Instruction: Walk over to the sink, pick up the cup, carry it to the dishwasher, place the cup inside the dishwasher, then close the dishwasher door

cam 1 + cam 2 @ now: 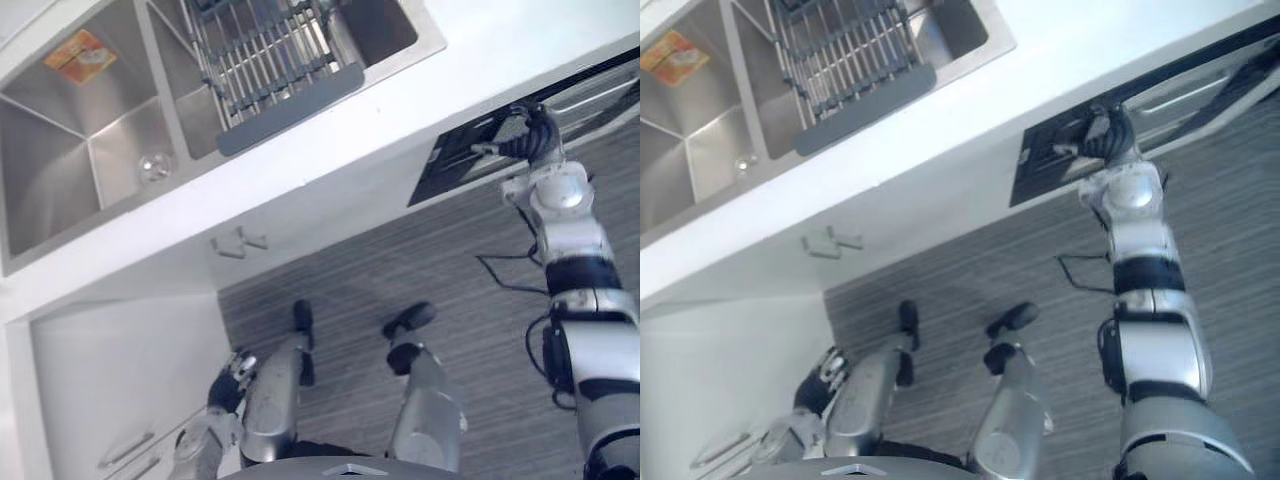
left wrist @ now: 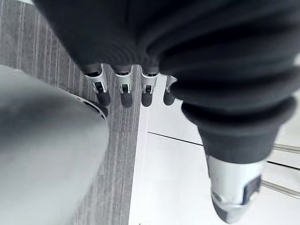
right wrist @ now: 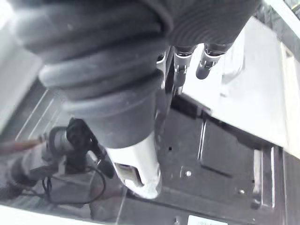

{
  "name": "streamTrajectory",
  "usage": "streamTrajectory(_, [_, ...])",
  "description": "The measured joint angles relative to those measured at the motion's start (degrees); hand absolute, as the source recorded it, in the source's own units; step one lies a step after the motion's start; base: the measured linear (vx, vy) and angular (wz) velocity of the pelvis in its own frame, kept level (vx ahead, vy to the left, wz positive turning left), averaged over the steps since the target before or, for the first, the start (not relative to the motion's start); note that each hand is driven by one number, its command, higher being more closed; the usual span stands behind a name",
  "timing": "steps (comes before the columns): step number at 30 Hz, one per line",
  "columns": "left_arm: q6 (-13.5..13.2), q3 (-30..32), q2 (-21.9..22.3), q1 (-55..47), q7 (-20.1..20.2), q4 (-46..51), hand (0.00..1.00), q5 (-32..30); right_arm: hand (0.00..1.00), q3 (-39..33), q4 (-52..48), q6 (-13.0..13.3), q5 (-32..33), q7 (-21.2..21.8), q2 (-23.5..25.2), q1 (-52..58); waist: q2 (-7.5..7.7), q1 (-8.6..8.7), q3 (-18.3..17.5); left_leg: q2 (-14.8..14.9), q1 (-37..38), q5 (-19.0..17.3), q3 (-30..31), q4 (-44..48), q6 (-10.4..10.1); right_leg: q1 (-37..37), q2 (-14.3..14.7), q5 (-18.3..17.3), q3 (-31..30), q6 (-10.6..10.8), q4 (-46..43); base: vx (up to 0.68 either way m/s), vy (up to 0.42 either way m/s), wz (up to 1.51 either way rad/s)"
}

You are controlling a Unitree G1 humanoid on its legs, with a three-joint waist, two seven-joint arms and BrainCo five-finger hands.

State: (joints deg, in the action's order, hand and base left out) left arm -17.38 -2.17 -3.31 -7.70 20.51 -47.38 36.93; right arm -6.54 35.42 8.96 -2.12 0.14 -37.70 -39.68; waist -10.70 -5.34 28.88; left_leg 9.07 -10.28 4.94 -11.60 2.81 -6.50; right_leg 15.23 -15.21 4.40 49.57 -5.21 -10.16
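The dishwasher's dark door [image 1: 462,160] sits under the white counter at the right, tipped a little out from the front. My right hand [image 1: 525,135] is stretched out to the door's top edge. In the right wrist view its fingers [image 3: 180,65] lie fairly straight against the edge where the glossy dark panel [image 3: 225,154] meets the white counter, curled round nothing. My left hand [image 1: 225,385] hangs low by my side, and its fingers [image 2: 124,86] are relaxed and hold nothing. A small round shape [image 1: 155,165] lies at the bottom of the steel sink [image 1: 60,190]; I cannot tell whether it is a drain.
A metal drying rack [image 1: 265,55] with a grey rim lies across the sink's right basin. An orange packet [image 1: 82,55] rests at the sink's far left corner. White cabinet fronts with bar handles [image 1: 125,450] stand at my left. Grey striped floor [image 1: 400,270] runs along the counter.
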Motion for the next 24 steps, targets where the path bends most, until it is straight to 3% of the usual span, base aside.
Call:
streamTrajectory(1, [0.01,0.65,-0.14,-0.22,0.31,-0.03,0.00,0.07,0.00,-1.73,-0.70,1.38,0.87,0.78,1.61,4.50,1.05,0.71,0.40,0.34,1.17,-0.40,0.00,0.01,-0.18,-1.52,0.55,-0.06,0.18,0.27,0.67,0.05,-0.024,-0.07])
streamTrajectory(5, [-0.12,3.43,-0.96,-1.29,0.98,-1.80,0.00,-0.10,0.00,-3.30,3.57,2.69,6.00,4.43,9.89,18.79,5.00,2.02,-1.84,0.58,3.20,-1.80,-0.26,0.23,-0.28,-3.58,0.97,-0.63,0.12,0.92,1.04,0.09,0.011,-0.04])
streamTrajectory(7, [-0.14,5.14,-1.36,-1.32,0.78,-5.71,0.00,-1.64,0.00,-7.98,13.78,3.29,9.86,6.19,17.58,27.01,7.81,2.20,-5.55,0.08,5.90,-3.29,-0.67,0.36,-0.20,-5.17,-0.88,-2.36,-0.26,2.56,-2.25,0.15,0.062,-0.03])
streamTrajectory(9, [-0.14,7.98,-1.42,-2.31,0.10,-7.71,0.00,-4.49,0.00,-10.70,20.11,4.69,10.14,6.83,22.29,33.08,10.02,2.16,-8.94,-0.52,8.81,-4.83,-1.46,-0.15,-0.05,-6.77,-2.86,-4.14,-1.48,3.97,-5.59,0.09,0.056,-0.12])
streamTrajectory(11, [-0.09,9.67,-1.24,-3.68,-1.44,-8.57,0.00,-7.55,0.00,-10.83,23.80,5.28,9.50,6.94,25.69,37.77,11.74,2.38,-12.65,-0.85,11.45,-6.07,-2.52,-0.84,0.09,-7.76,-2.91,-4.25,-3.84,4.35,-7.02,0.04,0.050,-0.18])
streamTrajectory(12, [0.13,10.00,-1.36,-3.91,-2.57,-9.21,0.00,-9.97,0.00,-12.05,25.69,5.31,9.47,6.95,27.70,39.90,11.59,3.14,-14.93,-0.10,11.69,-6.46,-1.79,-1.17,0.10,-8.33,-0.94,-3.17,-8.32,6.09,-5.97,0.09,0.075,0.11])
streamTrajectory(14, [0.85,9.26,-1.92,-2.85,-4.09,-9.74,0.00,-13.22,0.00,-14.92,27.17,4.62,9.51,6.92,29.92,42.80,11.31,4.98,-16.09,1.02,11.86,-5.93,1.85,-1.92,-0.58,-12.24,3.96,-1.66,-18.98,8.39,-1.30,0.14,0.110,0.81])
streamTrajectory(16, [2.57,8.79,-3.51,-1.78,-5.30,-10.25,0.00,-15.58,0.00,-17.17,28.82,4.49,9.58,6.88,31.36,45.11,12.48,5.03,-16.88,0.82,12.59,-4.62,4.62,-3.71,-1.46,-15.82,5.93,-2.51,-25.51,9.49,3.74,0.13,0.042,0.84])
streamTrajectory(17, [4.24,8.84,-4.08,-0.71,-6.41,-11.30,0.00,-17.25,0.00,-17.86,28.80,4.42,9.69,6.92,31.74,46.30,12.99,5.15,-17.20,0.61,13.51,-2.81,6.74,-5.66,-1.50,-17.15,6.70,-4.65,-29.35,9.48,4.71,0.11,-0.013,0.90])
streamTrajectory(20, [7.78,9.99,-3.65,1.43,-8.10,-13.02,0.00,-20.64,0.00,-22.70,28.44,5.18,11.97,6.90,32.58,48.18,12.34,7.53,-17.29,0.25,14.91,-0.69,11.70,-7.67,-0.79,-19.29,10.93,-11.57,-41.44,9.02,2.48,0.07,-0.097,1.21])
streamTrajectory(21, [8.49,11.84,-2.35,1.37,-8.46,-13.21,0.00,-21.59,0.00,-23.78,28.44,6.02,11.97,6.94,32.71,49.69,12.61,7.08,-17.91,-0.13,15.82,-0.60,11.70,-7.64,-1.03,-19.91,10.49,-13.44,-40.81,9.26,0.44,0.09,-0.064,1.01])
streamTrajectory(24, [9.09,15.29,-1.12,1.24,-9.19,-14.27,0.00,-22.50,0.00,-23.97,27.99,8.63,11.05,7.37,33.91,50.02,11.99,5.64,-19.60,-0.35,17.58,-1.05,11.71,-7.45,-1.64,-22.19,9.98,-14.32,-39.49,9.99,-0.23,0.09,-0.027,0.27])
